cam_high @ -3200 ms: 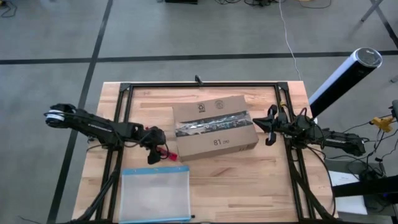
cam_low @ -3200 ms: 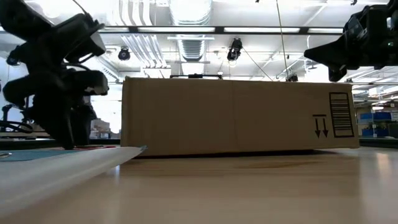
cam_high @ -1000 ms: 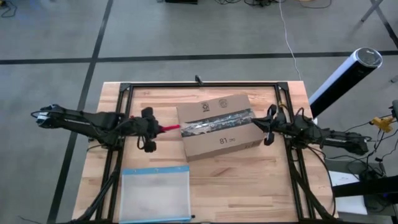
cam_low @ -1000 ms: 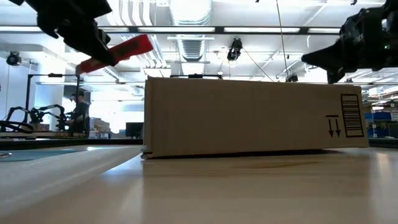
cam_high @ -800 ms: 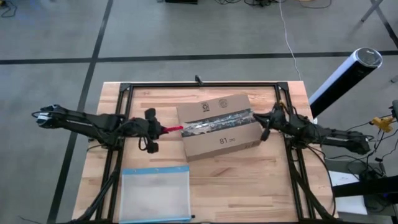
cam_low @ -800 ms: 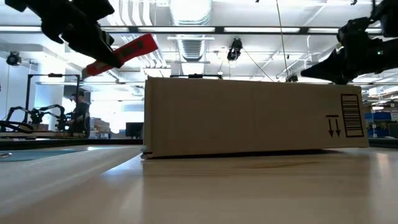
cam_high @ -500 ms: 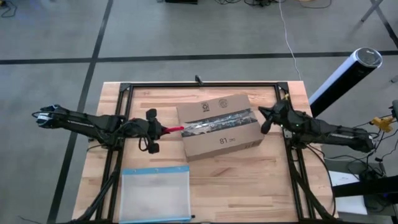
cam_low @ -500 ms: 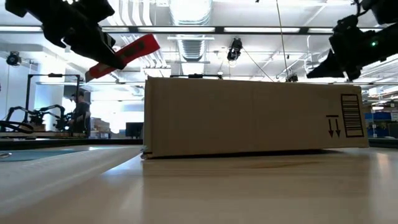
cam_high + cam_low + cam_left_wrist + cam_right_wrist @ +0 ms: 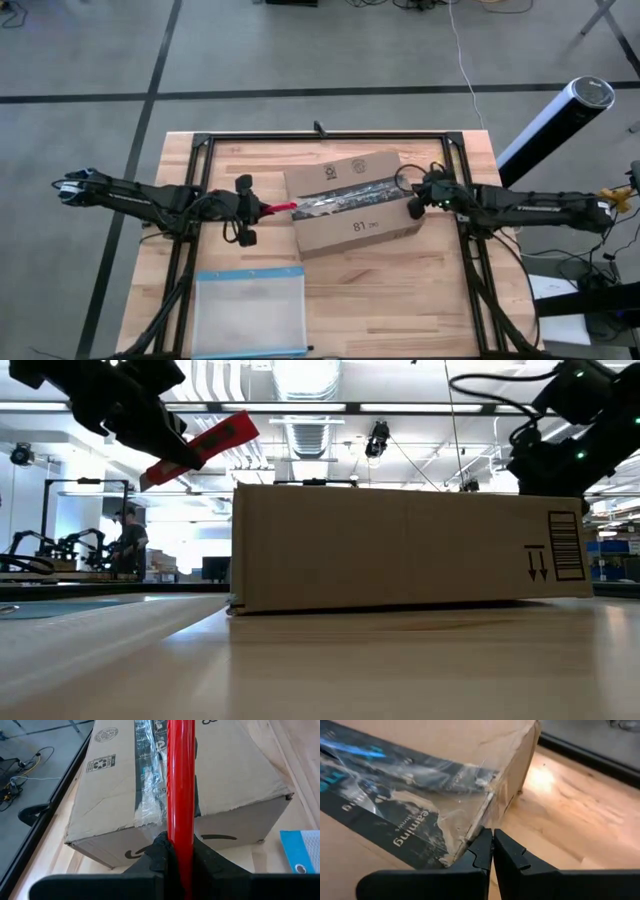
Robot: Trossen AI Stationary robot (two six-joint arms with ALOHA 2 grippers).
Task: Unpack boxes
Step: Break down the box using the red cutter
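The jaws of the left gripper (image 9: 243,208) are closed tightly on a red tool (image 9: 181,795), and the jaws of the right gripper (image 9: 492,851) are pressed together with nothing between them. The box (image 9: 350,203) is the landmark here: it lies near the middle of the wooden table (image 9: 400,290), turned a little, with a strip of shiny tape (image 9: 345,195) running along its top. The left gripper stays just beside the left end of the box, above the table, and the red tool points over this end, along the line of the tape. The right gripper is at the right end of the box, with its tips at the upper edge where the tape folds over the corner. A clear pouch with blue edge (image 9: 248,310) lies flat in front of the box, close to it, closer to the left arm.
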